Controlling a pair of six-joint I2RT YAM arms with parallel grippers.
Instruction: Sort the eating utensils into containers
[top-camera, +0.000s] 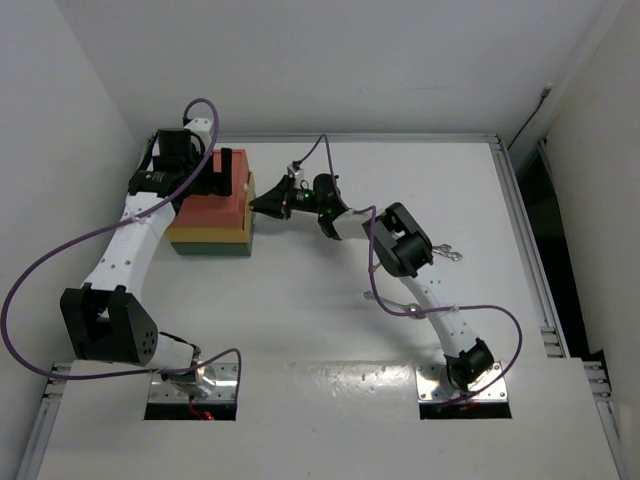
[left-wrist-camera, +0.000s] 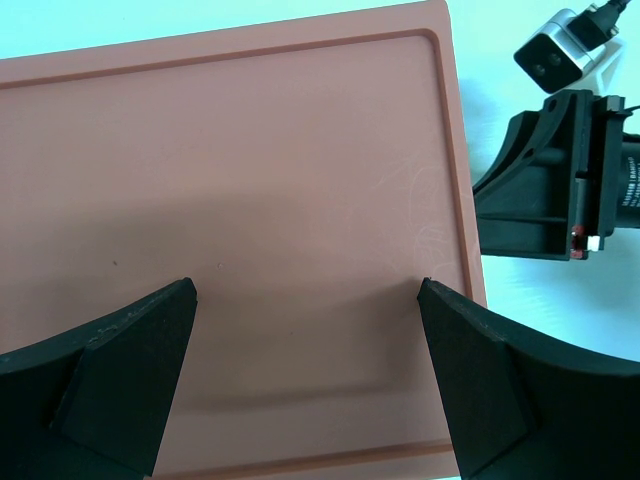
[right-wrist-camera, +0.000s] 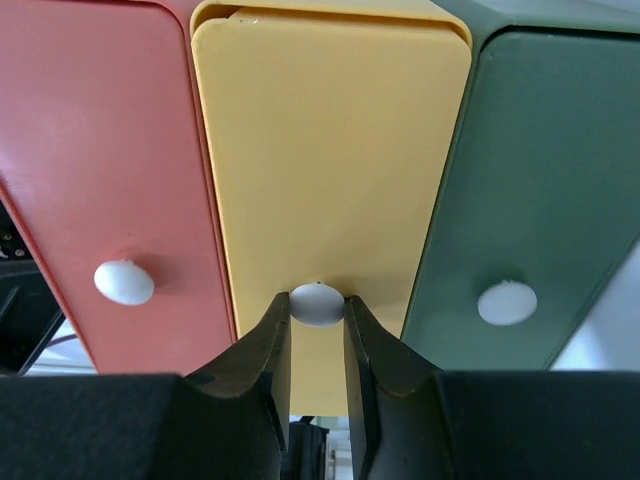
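The containers are one block of stacked drawers (top-camera: 213, 218) at the back left, red-orange on top, yellow in the middle, dark green below. My left gripper (top-camera: 228, 176) is open and empty just above the red-orange top (left-wrist-camera: 250, 170), fingers (left-wrist-camera: 130, 370) spread wide. My right gripper (top-camera: 264, 204) is at the block's right face, shut on the white knob (right-wrist-camera: 317, 303) of the yellow drawer (right-wrist-camera: 330, 150). The yellow front stands a little proud of the red (right-wrist-camera: 100, 150) and green (right-wrist-camera: 540, 160) fronts. No orange or purple utensils are in view.
A small thin silvery thing (top-camera: 452, 254) lies by the right arm's elbow; I cannot tell what it is. The right gripper's body (left-wrist-camera: 545, 190) shows beside the block in the left wrist view. Walls close off the table at the left and back.
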